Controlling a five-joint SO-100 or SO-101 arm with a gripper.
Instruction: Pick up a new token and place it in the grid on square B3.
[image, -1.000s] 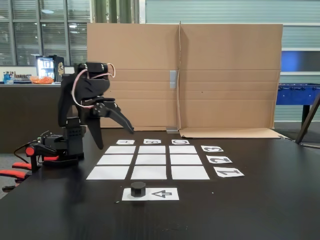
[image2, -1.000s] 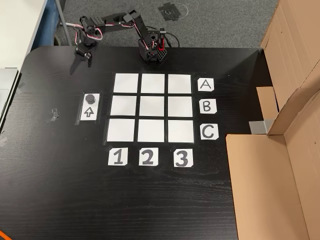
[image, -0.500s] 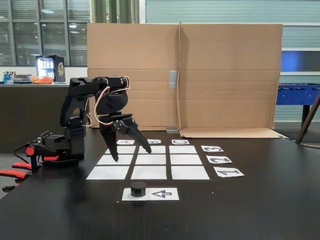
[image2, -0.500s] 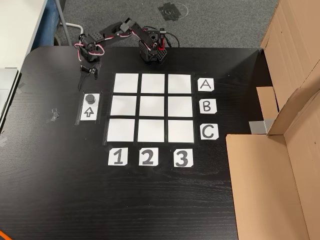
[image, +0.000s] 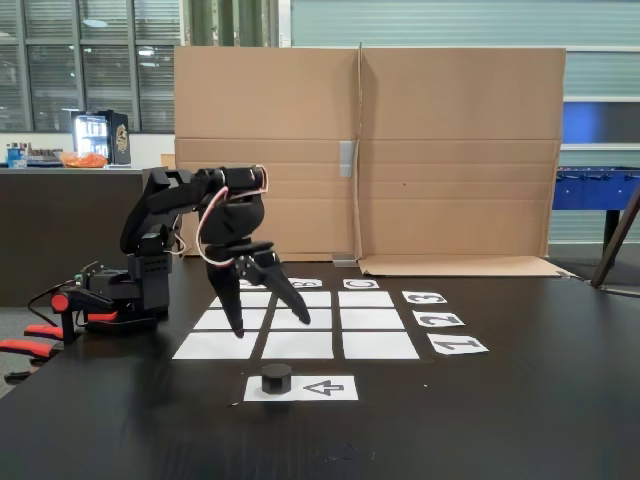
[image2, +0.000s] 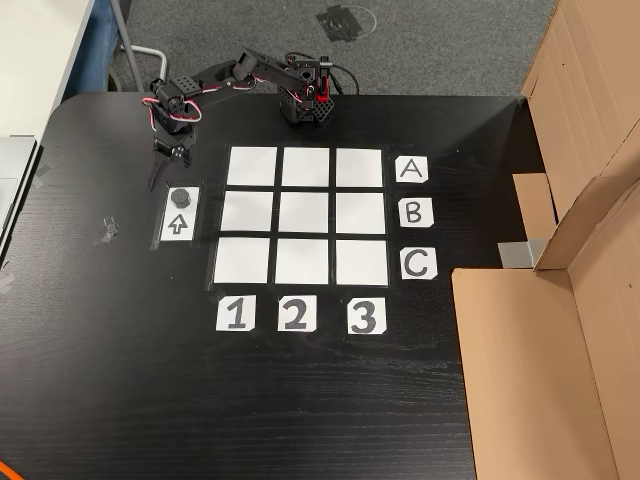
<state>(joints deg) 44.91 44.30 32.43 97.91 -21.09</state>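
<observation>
While your gripper (image: 270, 327) is hanging open and empty above the table, the token (image: 276, 377) is sitting just below and in front of it on the arrow sheet (image: 322, 388), beside the grid (image2: 304, 216).

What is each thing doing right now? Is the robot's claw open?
Small black puck token: resting on the white arrow sheet, untouched.
Black robot gripper: fingers spread open, empty, hanging above the table near the token.
Grid of nine white paper squares: all bare.
Square B3: bare.
</observation>
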